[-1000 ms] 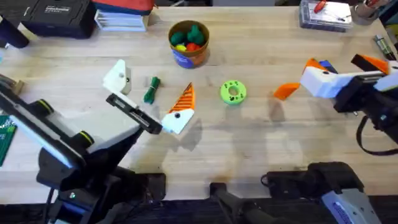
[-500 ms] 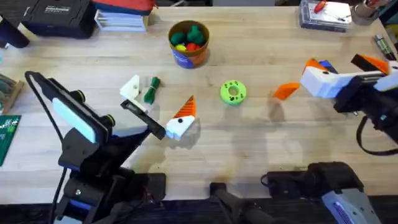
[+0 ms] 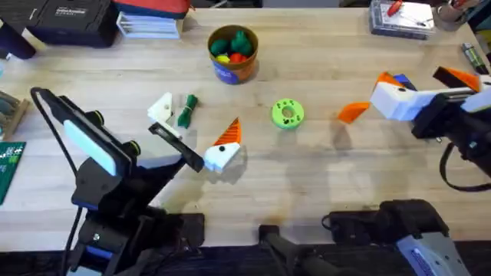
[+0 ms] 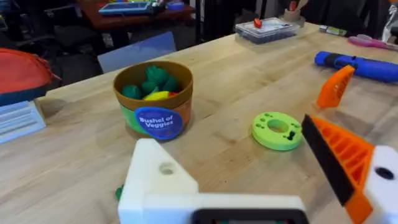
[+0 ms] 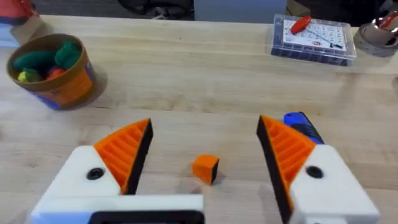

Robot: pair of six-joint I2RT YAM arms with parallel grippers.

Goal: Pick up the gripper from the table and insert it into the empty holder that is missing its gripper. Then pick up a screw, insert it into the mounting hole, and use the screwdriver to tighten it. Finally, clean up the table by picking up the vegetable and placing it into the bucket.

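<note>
Overhead, the left arm's gripper (image 3: pixel 182 134) reaches in from the lower left with its jaws spread wide and nothing held between them. One side is a white finger (image 3: pixel 161 110). The other is a finger with an orange ribbed tip. The gripper (image 3: pixel 222 147), a loose orange piece, lies on the table near the right arm. The vegetable (image 3: pixel 186 111) lies on the wood just beside the white finger. The bucket (image 3: pixel 232 52) stands farther back, with toy pieces inside it. A lime-green disc (image 3: pixel 288 113) lies well apart to the left of the gripper.

From the right wrist, the right arm's gripper (image 5: pixel 205 143) is released, its orange ribbed pads (image 5: pixel 127 149) wide apart, and the loose orange gripper (image 5: pixel 205 168) sits on the table between them. The blue screwdriver (image 5: pixel 301 124) lies just behind one pad, and a clear parts box (image 5: pixel 314 37) sits at the table's far edge.
</note>
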